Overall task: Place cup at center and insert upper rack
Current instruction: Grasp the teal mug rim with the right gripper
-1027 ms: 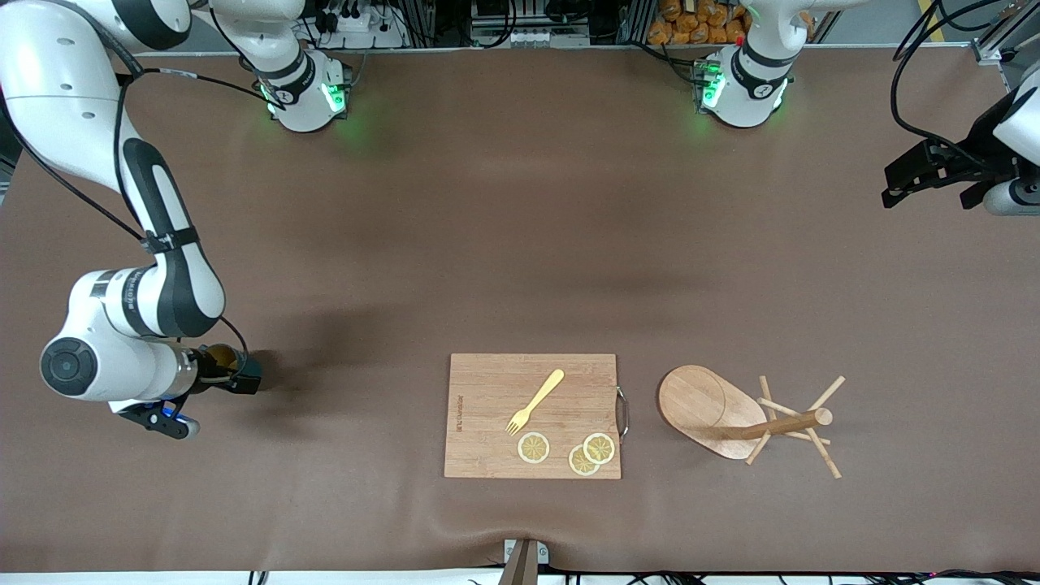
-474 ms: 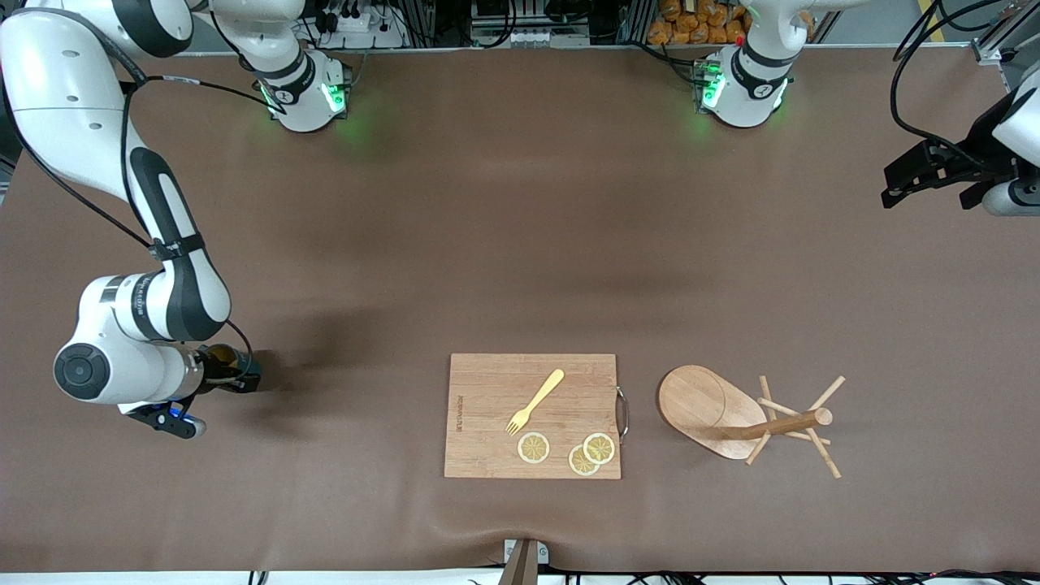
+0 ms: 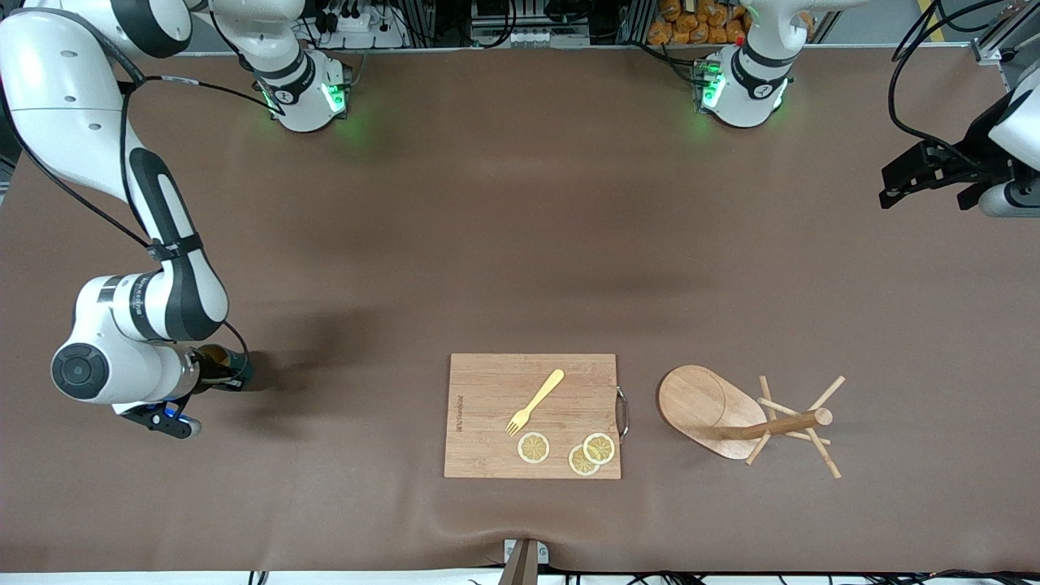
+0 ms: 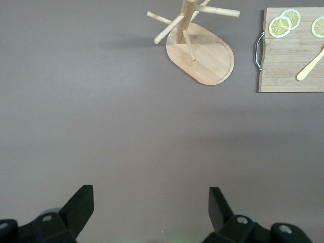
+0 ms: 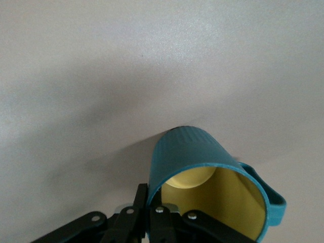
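The cup [image 3: 236,371], dark teal with a yellowish inside, is at the right arm's end of the table, level with the cutting board's farther edge. My right gripper [image 3: 221,372] is shut on its rim, one finger inside and one outside, as the right wrist view shows on the cup [image 5: 200,152] at the gripper [image 5: 155,206]. The cup's base meets its shadow on the table. The upper rack [image 3: 707,402] stands on its oval base beside the board, its post and pegs [image 4: 188,15] free. My left gripper [image 3: 926,172] waits open over the left arm's end; its gripper [image 4: 151,205] holds nothing.
A rectangular wooden cutting board [image 3: 487,406] with a metal handle lies nearer to the front camera at mid-table. On it rest a yellow fork [image 3: 536,400] and three lemon slices [image 3: 534,448]. Brown cloth covers the table between the cup and the board.
My right gripper has shut on the cup's rim and the right arm has shifted slightly. The left arm has hardly moved.
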Controlling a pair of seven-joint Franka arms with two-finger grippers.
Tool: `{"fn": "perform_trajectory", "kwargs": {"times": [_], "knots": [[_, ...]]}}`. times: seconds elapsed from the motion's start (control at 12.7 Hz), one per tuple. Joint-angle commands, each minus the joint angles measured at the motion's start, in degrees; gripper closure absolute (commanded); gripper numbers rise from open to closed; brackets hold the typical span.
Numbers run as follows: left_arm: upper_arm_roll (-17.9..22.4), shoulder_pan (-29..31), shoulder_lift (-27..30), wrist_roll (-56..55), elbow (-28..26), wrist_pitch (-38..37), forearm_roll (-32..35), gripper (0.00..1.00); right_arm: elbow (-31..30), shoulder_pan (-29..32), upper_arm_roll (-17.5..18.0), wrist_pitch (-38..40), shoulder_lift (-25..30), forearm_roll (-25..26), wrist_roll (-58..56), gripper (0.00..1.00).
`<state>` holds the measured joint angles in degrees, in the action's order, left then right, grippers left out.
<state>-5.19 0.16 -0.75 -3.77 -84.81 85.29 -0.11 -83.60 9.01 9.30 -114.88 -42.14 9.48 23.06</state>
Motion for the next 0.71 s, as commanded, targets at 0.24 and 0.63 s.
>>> {"fn": "perform_trajectory", "kwargs": {"times": [0.24, 0.63], "knots": [[-0.35, 0.02, -0.83, -0.1, 0.7, -0.56, -0.59, 0.0, 3.52, -1.18, 1.15, 7.81, 1.97, 0.8, 0.84, 1.0], [-0.52, -0.07, -0.83, -0.19, 0.7, -0.65, -0.59, 0.0, 4.76, -2.5, 7.21, 15.64, 10.74, -2.18, 1.28, 1.0]]}}
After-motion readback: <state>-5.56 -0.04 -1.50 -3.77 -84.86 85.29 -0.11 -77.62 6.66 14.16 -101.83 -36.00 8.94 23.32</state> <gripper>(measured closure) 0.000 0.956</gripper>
